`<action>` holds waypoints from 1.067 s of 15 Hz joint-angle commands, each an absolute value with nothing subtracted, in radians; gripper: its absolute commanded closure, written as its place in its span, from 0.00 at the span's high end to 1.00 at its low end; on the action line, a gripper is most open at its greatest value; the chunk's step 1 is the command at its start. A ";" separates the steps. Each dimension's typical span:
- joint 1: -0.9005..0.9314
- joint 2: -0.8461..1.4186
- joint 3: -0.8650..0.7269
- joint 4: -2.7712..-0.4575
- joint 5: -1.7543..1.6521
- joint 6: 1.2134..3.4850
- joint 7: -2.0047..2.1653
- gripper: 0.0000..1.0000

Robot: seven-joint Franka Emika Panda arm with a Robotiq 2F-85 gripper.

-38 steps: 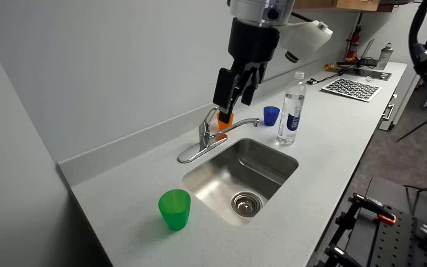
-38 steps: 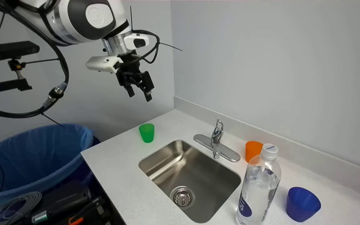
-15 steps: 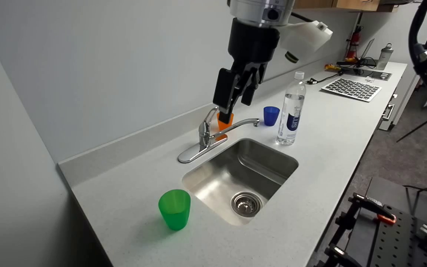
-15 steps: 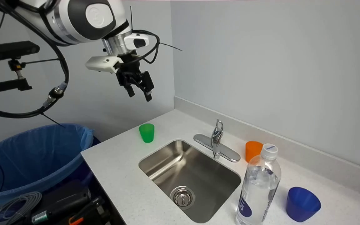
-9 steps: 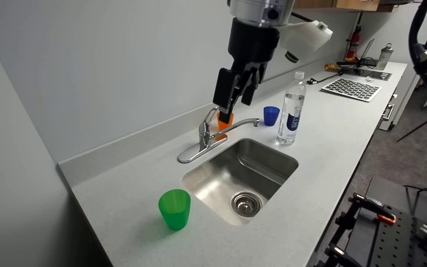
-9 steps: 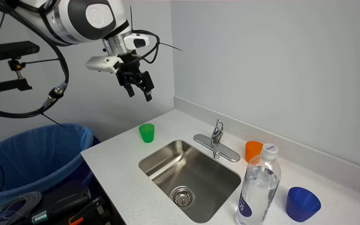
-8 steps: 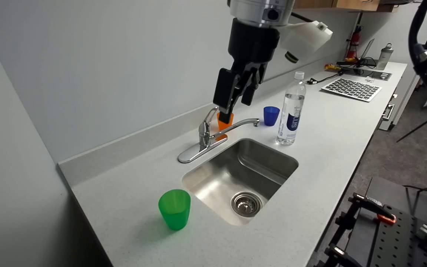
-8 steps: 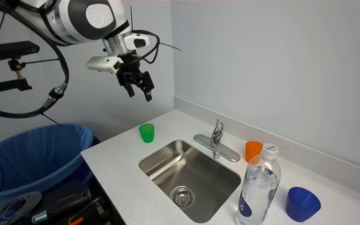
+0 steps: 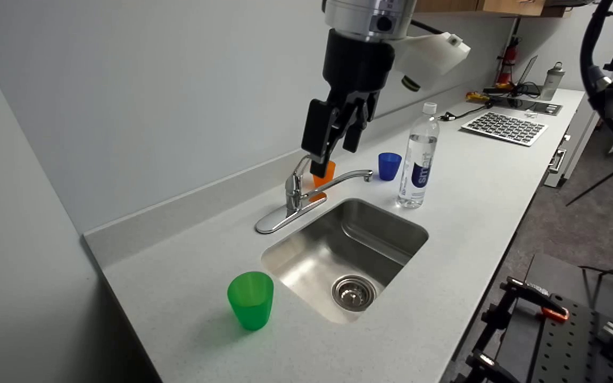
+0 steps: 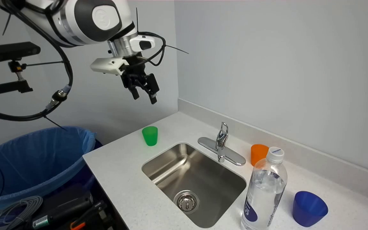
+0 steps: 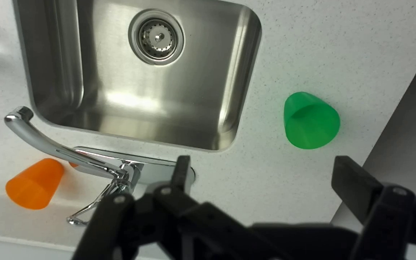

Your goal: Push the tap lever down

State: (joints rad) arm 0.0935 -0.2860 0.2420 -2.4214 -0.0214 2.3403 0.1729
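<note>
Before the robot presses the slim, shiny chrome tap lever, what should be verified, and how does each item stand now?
1. Slim, shiny chrome tap lever raised: ok, it slants upward.
2. Black two-fingered pincer empty: ok, open with nothing held.
3. Pincer positioned over the lever: not ok; the wrist view shows the lever off to one side.
4. Orange tapered plastic-looking cup apart from the lever: ok.
5. Lever moving freely: cannot tell.

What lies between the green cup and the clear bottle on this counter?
The sink lies between the green cup and the clear bottle, as both exterior views show.
</note>
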 commanded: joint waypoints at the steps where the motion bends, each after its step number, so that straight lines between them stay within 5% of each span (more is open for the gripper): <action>1: 0.101 -0.228 0.229 -2.360 -0.043 2.344 0.202 1.00; 16: 0.084 0.049 0.141 -2.066 -0.172 2.342 0.285 1.00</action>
State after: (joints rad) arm 0.0753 -0.0397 0.1459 -2.1505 -0.1076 2.3403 0.2061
